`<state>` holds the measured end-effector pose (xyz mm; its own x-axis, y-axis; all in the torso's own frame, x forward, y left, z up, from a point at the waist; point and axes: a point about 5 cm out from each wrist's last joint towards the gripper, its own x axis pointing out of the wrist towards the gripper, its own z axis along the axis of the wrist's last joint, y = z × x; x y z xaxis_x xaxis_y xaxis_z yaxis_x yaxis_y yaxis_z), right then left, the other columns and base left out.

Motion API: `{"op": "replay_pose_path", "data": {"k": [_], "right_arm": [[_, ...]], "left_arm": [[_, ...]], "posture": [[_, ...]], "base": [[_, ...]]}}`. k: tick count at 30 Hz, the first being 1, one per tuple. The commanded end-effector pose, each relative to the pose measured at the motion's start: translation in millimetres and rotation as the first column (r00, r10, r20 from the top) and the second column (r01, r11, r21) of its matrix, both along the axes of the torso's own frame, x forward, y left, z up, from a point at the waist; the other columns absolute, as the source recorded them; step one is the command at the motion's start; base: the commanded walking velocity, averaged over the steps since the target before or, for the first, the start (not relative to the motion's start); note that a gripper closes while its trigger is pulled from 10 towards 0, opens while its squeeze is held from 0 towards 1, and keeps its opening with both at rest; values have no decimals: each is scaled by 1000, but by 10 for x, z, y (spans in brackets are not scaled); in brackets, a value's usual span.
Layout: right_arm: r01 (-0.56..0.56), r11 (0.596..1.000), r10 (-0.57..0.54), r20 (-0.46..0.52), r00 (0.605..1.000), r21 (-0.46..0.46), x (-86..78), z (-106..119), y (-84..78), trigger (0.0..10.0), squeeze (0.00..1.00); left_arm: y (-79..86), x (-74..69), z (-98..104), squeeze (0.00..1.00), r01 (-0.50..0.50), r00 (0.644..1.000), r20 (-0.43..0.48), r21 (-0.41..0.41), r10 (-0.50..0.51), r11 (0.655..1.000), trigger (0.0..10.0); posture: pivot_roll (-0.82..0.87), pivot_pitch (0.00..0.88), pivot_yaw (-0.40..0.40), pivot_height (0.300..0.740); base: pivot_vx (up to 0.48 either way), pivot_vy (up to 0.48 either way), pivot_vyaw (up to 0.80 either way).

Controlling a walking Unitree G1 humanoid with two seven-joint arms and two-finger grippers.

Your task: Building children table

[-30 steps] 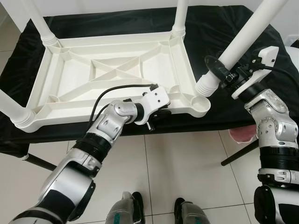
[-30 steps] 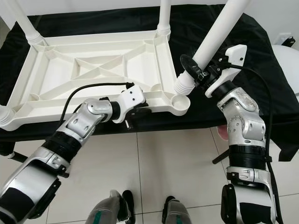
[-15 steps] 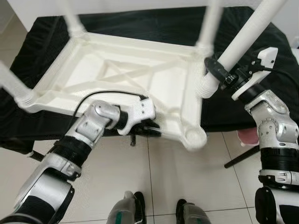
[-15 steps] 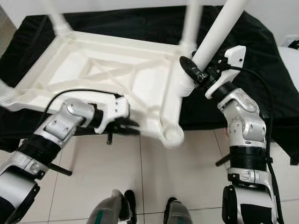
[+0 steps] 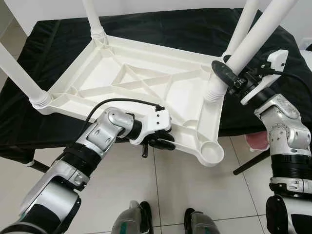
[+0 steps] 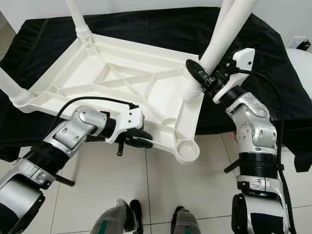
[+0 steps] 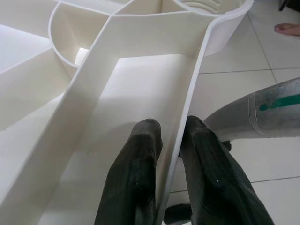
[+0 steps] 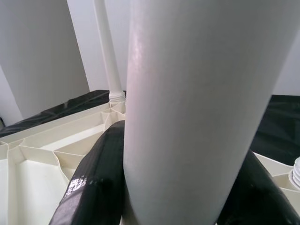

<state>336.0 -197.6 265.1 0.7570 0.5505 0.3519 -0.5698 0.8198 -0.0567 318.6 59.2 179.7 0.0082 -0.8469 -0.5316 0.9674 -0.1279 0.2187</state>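
Note:
A white plastic table top [image 5: 131, 80] lies upside down on a black-covered table [image 5: 44, 39], its near right corner hanging past the front edge. Three white legs stand in its corners, among them the far left leg [image 5: 92, 19]. The near corner socket [image 5: 210, 152] is empty. My left gripper [image 5: 163, 141] is shut on the table top's front rim [image 7: 192, 93], one finger [image 7: 136, 178] on each side of the wall. My right gripper [image 5: 229, 75] is shut on a loose white leg [image 5: 248, 44]. The leg's threaded end [image 5: 214, 90] hangs over the right side rail.
Tiled floor lies below the overhanging corner, with my feet [image 5: 141, 214] on it. A pink object [image 5: 256, 141] sits on the floor by the black table's slanted leg [image 5: 248, 163]. A person's bare foot [image 7: 288, 29] is on the tiles nearby.
The table top has swung round under my left gripper, its near right corner coming out past the table's edge. The held leg's end, formerly by the corner socket, now sits over the side rail.

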Motion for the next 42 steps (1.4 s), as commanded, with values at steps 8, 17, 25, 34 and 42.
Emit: {"op": "replay_pose_path", "data": {"k": [8,17,25,34,42], "right_arm": [[-20,1000,19,29,999,11,-37,62,11,10000,0],[-11,1000,10,36,999,18,-52,64,5,10000,0],[-8,1000,7,36,999,22,-59,61,7,10000,0],[-14,1000,13,37,999,19,-51,70,9,10000,0],[-9,1000,9,39,999,19,-51,75,-4,10000,0]], "left_arm": [[117,204,138,0,-113,993,40,-38,115,993,10000],[437,506,332,0,-305,946,105,-45,308,951,10000],[516,649,418,0,-438,888,107,-102,448,893,10000],[467,633,393,1000,-385,916,81,-102,393,917,10000],[423,632,383,0,-360,925,95,-94,368,928,10000]], "posture": [[-153,169,74,740],[-152,174,82,740],[-152,177,84,740],[-151,176,80,740],[-154,177,81,740]], "base": [[0,0,0],[0,0,0],[0,0,0],[0,0,0],[0,0,0]]}}
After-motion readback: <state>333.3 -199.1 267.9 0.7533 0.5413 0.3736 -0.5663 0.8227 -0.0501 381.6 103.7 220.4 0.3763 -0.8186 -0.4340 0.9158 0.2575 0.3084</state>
